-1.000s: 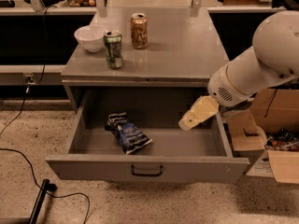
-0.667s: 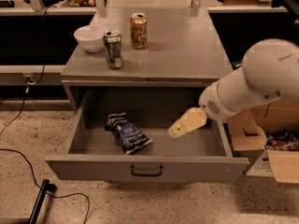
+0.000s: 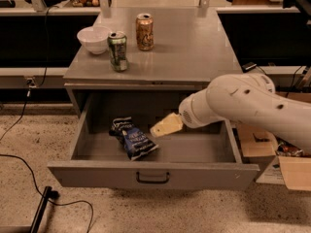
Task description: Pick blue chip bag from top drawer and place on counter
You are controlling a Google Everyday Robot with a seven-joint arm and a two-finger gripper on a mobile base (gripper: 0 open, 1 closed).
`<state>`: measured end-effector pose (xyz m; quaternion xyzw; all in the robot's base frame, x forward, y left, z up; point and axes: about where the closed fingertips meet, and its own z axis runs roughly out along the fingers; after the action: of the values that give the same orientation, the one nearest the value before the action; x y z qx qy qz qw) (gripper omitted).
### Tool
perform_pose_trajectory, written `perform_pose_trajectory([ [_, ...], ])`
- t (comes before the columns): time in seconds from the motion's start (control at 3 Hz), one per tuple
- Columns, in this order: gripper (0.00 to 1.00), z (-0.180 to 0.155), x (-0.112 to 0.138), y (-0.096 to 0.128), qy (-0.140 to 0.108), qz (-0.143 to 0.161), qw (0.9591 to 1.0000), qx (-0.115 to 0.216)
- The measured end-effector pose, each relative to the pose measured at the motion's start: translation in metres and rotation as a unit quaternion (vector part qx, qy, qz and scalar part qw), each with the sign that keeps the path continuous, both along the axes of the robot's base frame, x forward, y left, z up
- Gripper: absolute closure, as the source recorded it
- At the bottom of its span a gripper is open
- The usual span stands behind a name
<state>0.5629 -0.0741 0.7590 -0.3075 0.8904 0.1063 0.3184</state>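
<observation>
One blue chip bag lies left of centre on the floor of the open top drawer, its long axis running far-left to near-right, its white lettering not legible. Just right of its far half hangs the gripper, inside the drawer and close beside the bag. The bag therefore lies to its left and slightly nearer; whether the gripper is open or closed cannot be told.

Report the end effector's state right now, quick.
End effector: open or closed cannot be told; it hangs inside the top drawer, close beside the blue chip bag lying on the drawer floor.
</observation>
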Motion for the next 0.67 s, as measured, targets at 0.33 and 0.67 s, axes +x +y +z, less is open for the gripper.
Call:
perform_pose_trajectory([
  [0.33,0.00,-0.008,0.047,0.024,-0.040,-0.003,0.9992,-0.008],
  [0.67,0.00,-0.017,0.060,0.032,-0.074,-0.005,0.9964,-0.041],
])
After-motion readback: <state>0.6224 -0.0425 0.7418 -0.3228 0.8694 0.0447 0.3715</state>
